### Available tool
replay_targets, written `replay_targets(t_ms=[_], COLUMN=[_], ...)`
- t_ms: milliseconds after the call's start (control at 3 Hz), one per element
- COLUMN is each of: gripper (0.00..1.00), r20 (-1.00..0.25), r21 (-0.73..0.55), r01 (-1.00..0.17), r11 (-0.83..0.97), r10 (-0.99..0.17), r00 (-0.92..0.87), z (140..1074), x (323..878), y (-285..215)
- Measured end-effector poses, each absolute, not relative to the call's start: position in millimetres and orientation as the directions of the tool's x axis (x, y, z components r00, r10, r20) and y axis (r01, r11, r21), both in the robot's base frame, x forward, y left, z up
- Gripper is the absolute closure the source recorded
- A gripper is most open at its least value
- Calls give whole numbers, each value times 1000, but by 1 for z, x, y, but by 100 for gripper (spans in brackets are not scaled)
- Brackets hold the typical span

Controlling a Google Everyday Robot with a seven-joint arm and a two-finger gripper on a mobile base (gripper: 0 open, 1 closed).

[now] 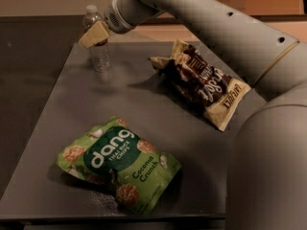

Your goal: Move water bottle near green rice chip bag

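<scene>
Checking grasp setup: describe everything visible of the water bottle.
The water bottle is small, clear, ribbed plastic with a white cap, standing upright near the far left corner of the dark table. The tool crosses in front of its upper part; contact cannot be confirmed. The green rice chip bag lies well apart, toward the near edge.
</scene>
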State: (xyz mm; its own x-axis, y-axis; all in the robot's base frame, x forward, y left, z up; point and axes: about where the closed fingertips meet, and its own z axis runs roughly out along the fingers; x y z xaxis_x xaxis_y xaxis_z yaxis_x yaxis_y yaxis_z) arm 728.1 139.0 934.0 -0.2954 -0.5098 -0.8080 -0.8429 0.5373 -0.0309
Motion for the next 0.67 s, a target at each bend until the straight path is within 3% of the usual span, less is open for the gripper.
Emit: replay_targets(t_ms=[667], gripper=[64], r20=[-833], r21=[-1], r01=[-846], r11=[534], r10=[-468], r00=[-295], z=[947], x=[729], y=[137])
